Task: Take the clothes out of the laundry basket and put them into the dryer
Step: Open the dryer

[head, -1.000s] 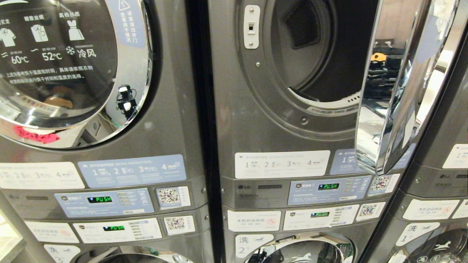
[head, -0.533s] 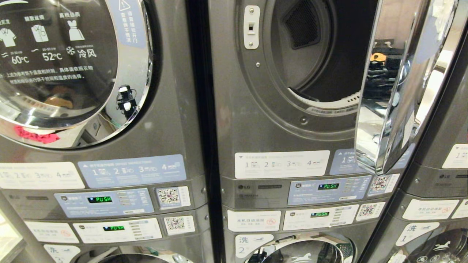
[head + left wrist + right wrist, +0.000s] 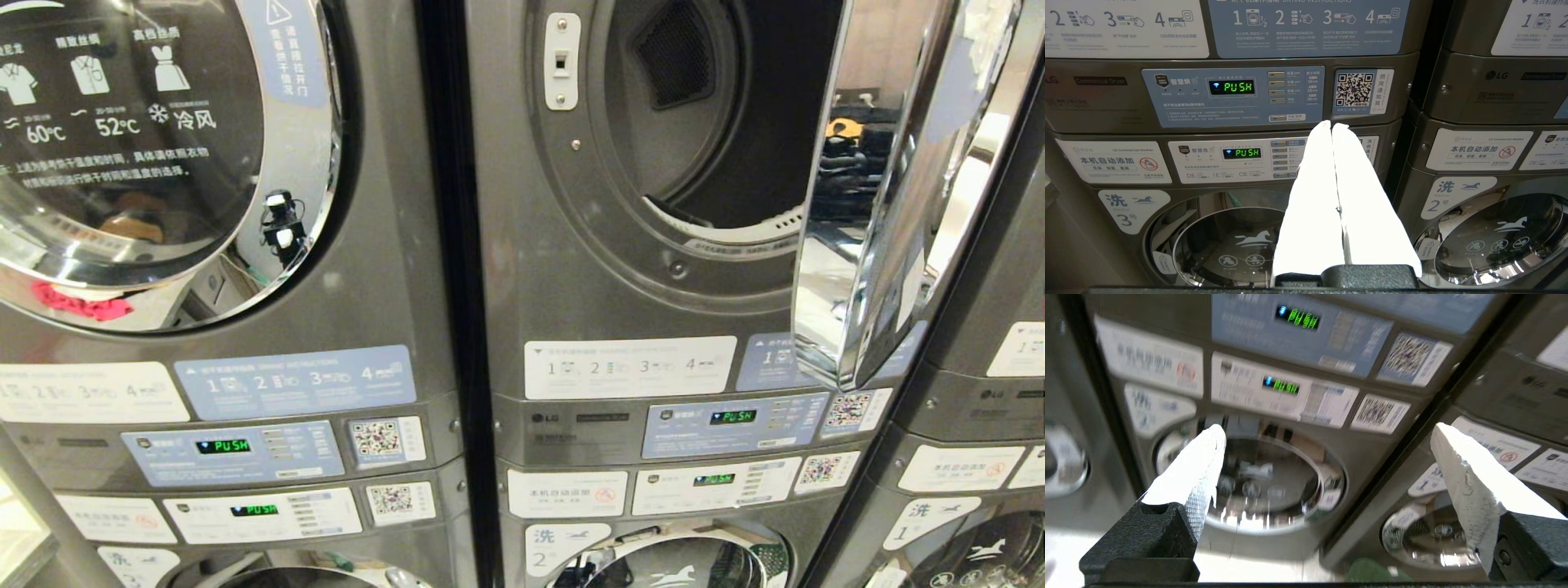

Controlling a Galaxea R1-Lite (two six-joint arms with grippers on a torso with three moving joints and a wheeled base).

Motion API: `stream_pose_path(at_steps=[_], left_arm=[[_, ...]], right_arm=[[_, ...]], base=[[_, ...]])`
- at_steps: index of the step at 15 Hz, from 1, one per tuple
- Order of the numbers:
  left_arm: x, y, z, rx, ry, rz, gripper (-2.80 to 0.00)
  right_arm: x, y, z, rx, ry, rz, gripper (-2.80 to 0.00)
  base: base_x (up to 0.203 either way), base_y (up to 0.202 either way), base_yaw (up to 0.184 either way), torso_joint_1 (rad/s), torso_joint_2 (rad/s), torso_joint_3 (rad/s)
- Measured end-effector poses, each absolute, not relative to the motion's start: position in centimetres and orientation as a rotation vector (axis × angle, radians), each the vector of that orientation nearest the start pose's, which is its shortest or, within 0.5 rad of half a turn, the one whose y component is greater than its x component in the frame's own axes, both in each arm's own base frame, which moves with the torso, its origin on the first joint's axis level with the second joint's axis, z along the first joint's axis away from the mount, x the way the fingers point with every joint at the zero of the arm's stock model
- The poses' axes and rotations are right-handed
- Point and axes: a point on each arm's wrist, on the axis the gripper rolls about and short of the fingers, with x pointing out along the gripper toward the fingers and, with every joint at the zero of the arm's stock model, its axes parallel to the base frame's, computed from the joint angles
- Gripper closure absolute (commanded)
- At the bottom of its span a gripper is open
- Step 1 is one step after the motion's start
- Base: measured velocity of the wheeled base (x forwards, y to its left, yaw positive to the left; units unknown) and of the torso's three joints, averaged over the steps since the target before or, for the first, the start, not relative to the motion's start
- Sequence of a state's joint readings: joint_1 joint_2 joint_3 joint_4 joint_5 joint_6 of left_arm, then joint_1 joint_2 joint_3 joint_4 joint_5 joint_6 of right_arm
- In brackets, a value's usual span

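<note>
The dryer (image 3: 653,204) in the middle stack is standing open, and it is serving as the landmark here: its round opening is showing a dark drum (image 3: 735,122) with a grilled vent at the back, and no clothes are showing inside the part that can be seen. Its chrome-rimmed door (image 3: 890,188) is hanging swung out on the side of the opening away from the neighbouring closed dryer door (image 3: 147,147), whose glass is carrying white printed care symbols and temperatures. Directly below the open dryer a control panel (image 3: 735,420) is glowing with a green "PUSH" display, and below that again a washer window (image 3: 678,563) is peeking into the head view. The laundry basket and the clothes are not appearing in any view as such; only a blurred green shape (image 3: 1372,573) is lying low beneath the washers in the right wrist view, and what it is cannot be told. Neither arm is showing in the head view. The left gripper (image 3: 1332,126) is pointing at the panels of the stack beside the open dryer, its white fingers (image 3: 1314,196) pressed together with nothing between them. The right gripper (image 3: 1327,433) is facing the washer beneath the open dryer, its two white fingers spread wide apart and gripping nothing.
</note>
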State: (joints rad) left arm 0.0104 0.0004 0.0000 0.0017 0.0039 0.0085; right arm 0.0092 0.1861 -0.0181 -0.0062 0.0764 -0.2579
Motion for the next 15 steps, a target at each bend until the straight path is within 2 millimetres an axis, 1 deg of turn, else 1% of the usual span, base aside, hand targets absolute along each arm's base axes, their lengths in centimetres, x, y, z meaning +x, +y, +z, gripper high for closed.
stream_pose_path(at_steps=[2, 4, 10, 11, 12, 15], left_arm=[[-2.28, -0.01, 7.53, 0.008, 0.002, 0.015, 0.0], [-2.28, -0.01, 7.53, 0.009, 0.002, 0.015, 0.0], [-2.28, -0.01, 7.53, 0.009, 0.002, 0.015, 0.0], [-2.28, -0.01, 7.53, 0.009, 0.002, 0.015, 0.0], [-2.28, -0.01, 7.53, 0.009, 0.002, 0.015, 0.0], [-2.28, -0.01, 7.53, 0.008, 0.002, 0.015, 0.0]], right_arm=[[-1.64, 0.14, 7.94, -0.194, 0.074, 0.063, -2.8], [-2.0, 0.11, 7.68, -0.147, 0.037, 0.031, -2.8], [-2.27, 0.11, 7.54, -0.141, 0.001, 0.025, -2.8], [-2.28, 0.11, 7.53, -0.138, 0.002, 0.025, -0.39], [-2.28, 0.11, 7.52, -0.138, 0.003, 0.025, 0.0], [-2.28, 0.11, 7.51, -0.144, 0.004, 0.024, 0.0]], base=[[0.0, 0.0, 0.0, 0.0, 0.0, 0.0], [0.0, 0.0, 0.0, 0.0, 0.0, 0.0], [0.0, 0.0, 0.0, 0.0, 0.0, 0.0], [0.0, 0.0, 0.0, 0.0, 0.0, 0.0], [0.0, 0.0, 0.0, 0.0, 0.0, 0.0], [0.0, 0.0, 0.0, 0.0, 0.0, 0.0]])
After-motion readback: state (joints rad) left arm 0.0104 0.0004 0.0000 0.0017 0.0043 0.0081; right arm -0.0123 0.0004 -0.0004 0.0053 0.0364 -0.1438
